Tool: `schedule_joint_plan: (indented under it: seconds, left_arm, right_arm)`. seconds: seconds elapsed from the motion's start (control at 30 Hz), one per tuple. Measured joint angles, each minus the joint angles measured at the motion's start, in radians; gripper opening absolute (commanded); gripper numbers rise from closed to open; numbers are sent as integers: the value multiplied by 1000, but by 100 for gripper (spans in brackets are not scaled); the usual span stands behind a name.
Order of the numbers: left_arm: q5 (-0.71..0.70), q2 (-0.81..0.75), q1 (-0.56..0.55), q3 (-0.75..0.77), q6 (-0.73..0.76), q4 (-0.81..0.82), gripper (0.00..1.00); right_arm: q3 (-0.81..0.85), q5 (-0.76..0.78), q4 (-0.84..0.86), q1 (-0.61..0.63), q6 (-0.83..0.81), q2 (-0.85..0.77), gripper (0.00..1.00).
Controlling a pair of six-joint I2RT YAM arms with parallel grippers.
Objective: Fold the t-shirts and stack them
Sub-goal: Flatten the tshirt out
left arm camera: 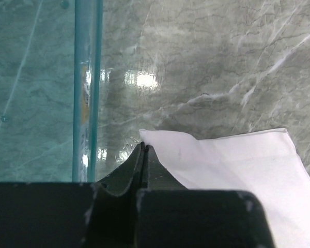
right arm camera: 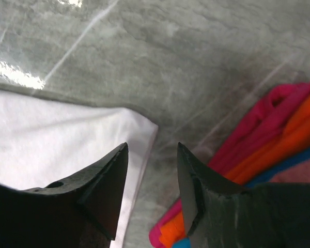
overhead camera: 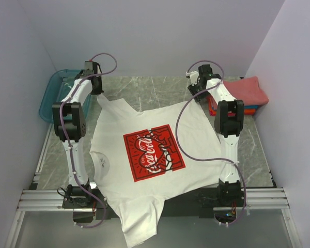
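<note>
White tee [overhead camera: 155,155] lies flat, print up, on the bench [overhead camera: 160,88], collar left, hem right. Left pincer [left arm camera: 143,147] is pressed together at the far sleeve's corner, and whether it grips the cloth is uncertain. Right pincer [right arm camera: 152,145], tips apart and empty, hovers over the far hem corner beside the folded tees [right arm camera: 279,134].

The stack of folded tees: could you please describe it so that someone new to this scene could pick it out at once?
Start at the grey marble table and go to its far right corner. The stack of folded tees lies there, coral-red on top with orange and blue edges below, unlike the single white tee spread flat mid-table.
</note>
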Motion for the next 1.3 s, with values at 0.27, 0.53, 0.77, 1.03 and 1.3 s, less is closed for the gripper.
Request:
schedule_joint_plan:
  seconds: [0.27,0.53,0.77,1.03,1.3]
  left_arm:
    - [5,3,0,0,0,0,0]
    - [13,3,0,0,0,1,0]
    - [19,3,0,0,0,1,0]
    - [24,3,0,0,0,1,0]
    - [26,3,0,0,0,1,0]
  right_arm:
    - [29,-14,-4,6,28,32,52]
    - [146,-13,-26,7,30,92,52]
    - [167,-17,-60,9,11,111,47]
    - [182,-37,-113,11,-13,116,30]
    - [189,-45,-123,11,-22,122,0]
